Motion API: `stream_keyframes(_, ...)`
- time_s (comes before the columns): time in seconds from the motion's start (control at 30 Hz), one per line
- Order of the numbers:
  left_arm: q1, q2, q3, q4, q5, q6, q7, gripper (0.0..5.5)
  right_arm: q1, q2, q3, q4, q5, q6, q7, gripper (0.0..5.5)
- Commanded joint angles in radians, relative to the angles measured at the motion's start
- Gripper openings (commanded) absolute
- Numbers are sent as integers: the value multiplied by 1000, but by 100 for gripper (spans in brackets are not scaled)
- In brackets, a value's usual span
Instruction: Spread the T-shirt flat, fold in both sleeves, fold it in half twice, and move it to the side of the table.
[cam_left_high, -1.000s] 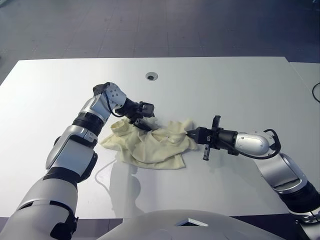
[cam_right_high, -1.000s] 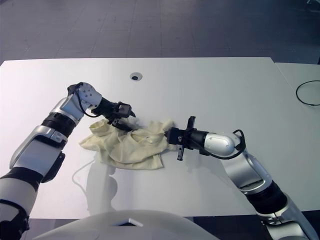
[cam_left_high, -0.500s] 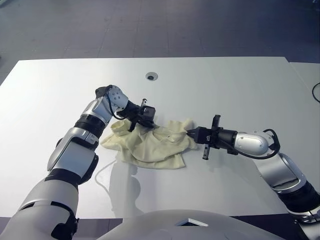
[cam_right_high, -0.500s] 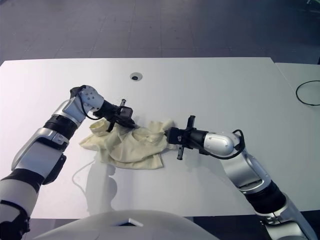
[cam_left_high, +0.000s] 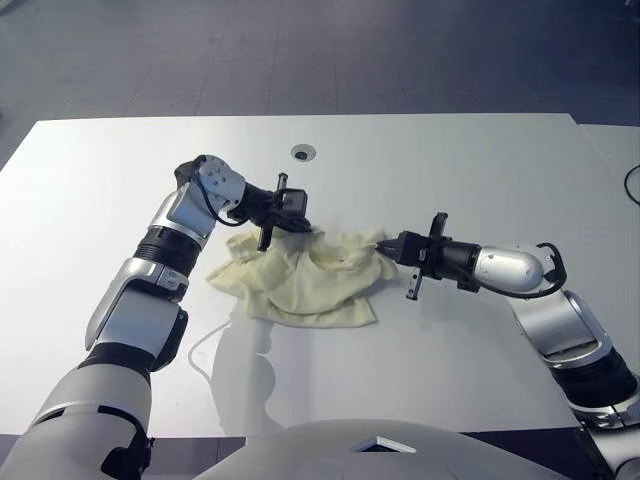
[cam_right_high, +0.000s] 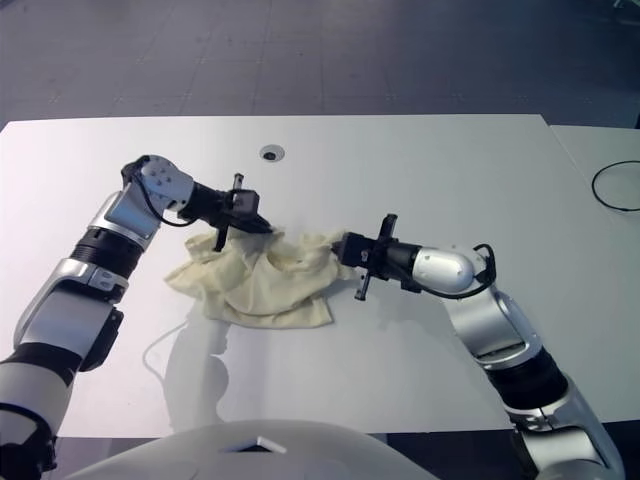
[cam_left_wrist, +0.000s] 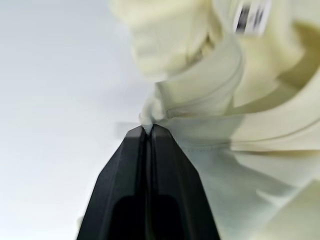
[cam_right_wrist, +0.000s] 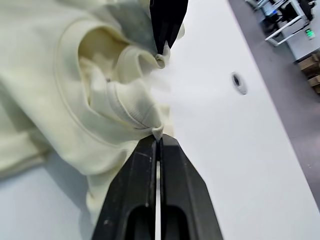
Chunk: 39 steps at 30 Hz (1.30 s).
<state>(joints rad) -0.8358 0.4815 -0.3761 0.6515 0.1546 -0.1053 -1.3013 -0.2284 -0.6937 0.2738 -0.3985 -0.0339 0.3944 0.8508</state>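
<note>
On table (cam_left_high: 480, 170), our left gripper (cam_left_high: 299, 224) and right gripper (cam_left_high: 386, 243) each clamp shut on crumpled shirt (cam_left_high: 300, 285) edge.

I found one piece of print on the rig's feeds: a small white tag (cam_left_wrist: 251, 17) with dark marks, sitting on the pale yellow T-shirt (cam_left_wrist: 200, 105) near its ribbed neck band, in the left wrist view. The marks were too blurred for me to make out any letter or number. In the right wrist view a small green lit panel (cam_right_wrist: 307, 33) glowed on equipment in the room behind. It was too small for me to tell whether it carried characters. I could read nothing else.
</note>
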Motion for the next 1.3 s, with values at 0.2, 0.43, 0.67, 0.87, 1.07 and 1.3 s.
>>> stream_keyframes(0.2, -192, 40, 102, 173, 0, -17, 123, 1, -323, 64, -67, 450, 85, -58, 70, 0)
stream_keyframes(0.43, -308, 10, 142, 359, 30, -44, 311, 1, -630, 163, -35, 962, 10, -252, 60, 0)
stream_keyframes(0.67, -443, -45, 146, 562, 89, -16, 587, 1, -943, 271, -21, 1481, -113, -469, -99, 0)
stream_keyframes(0.87, -537, -79, 202, 653, 74, 60, 732, 1, -1095, 328, -30, 1687, -192, -526, -270, 0)
stream_keyframes(1.07, -601, -103, 220, 689, 102, 116, 895, 1, -1166, 336, -31, 1744, -264, -526, -436, 0)
stream_keyframes(1.3, -689, -111, 231, 707, 137, 144, 1041, 1, -1253, 332, -41, 1767, -331, -500, -601, 0)
